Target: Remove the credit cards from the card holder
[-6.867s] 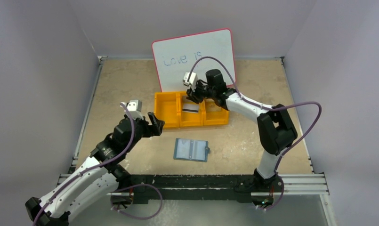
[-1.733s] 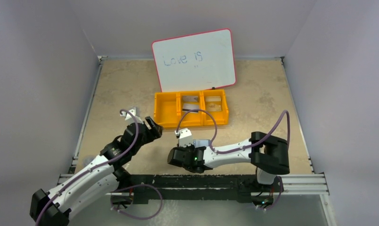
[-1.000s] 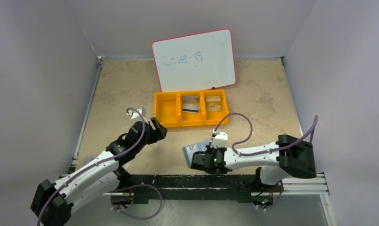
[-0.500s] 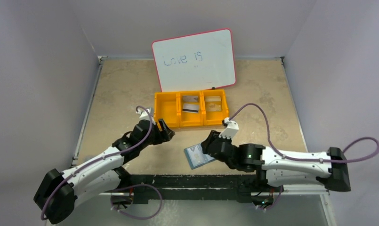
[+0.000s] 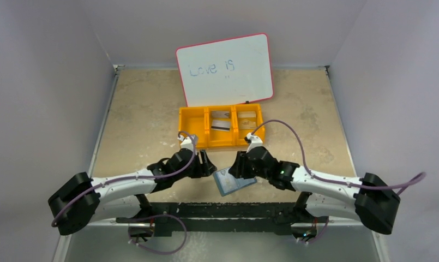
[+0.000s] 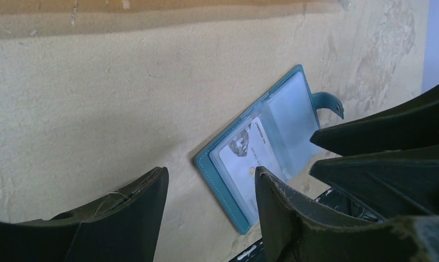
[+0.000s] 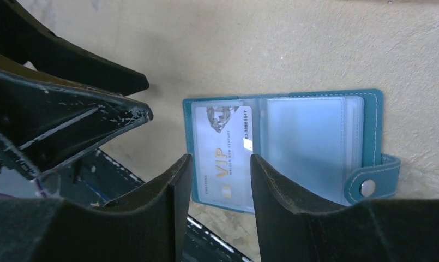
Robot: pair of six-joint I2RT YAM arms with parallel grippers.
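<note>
The teal card holder (image 5: 234, 182) lies open on the table near the front edge, tilted. The right wrist view shows it (image 7: 315, 147) with a silver "VIP" credit card (image 7: 222, 158) in its left clear pocket and the snap tab (image 7: 370, 185) at the right. The left wrist view shows the holder (image 6: 293, 109) and that card (image 6: 241, 161). My left gripper (image 5: 209, 164) is open at the holder's left edge (image 6: 211, 183). My right gripper (image 5: 237, 167) is open and empty above the card (image 7: 220, 164). More cards (image 5: 221, 124) lie in the orange bin.
The orange three-compartment bin (image 5: 222, 144) stands behind the holder, with the pink-rimmed whiteboard (image 5: 225, 68) leaning behind it. The black front rail (image 5: 233, 210) runs just below the holder. The two grippers' fingers are close together; the left gripper's fingers (image 7: 70, 114) show in the right wrist view.
My right arm came from the bin down to the holder, which now lies tilted nearer the front edge. My left gripper moved right to the holder's left edge.
</note>
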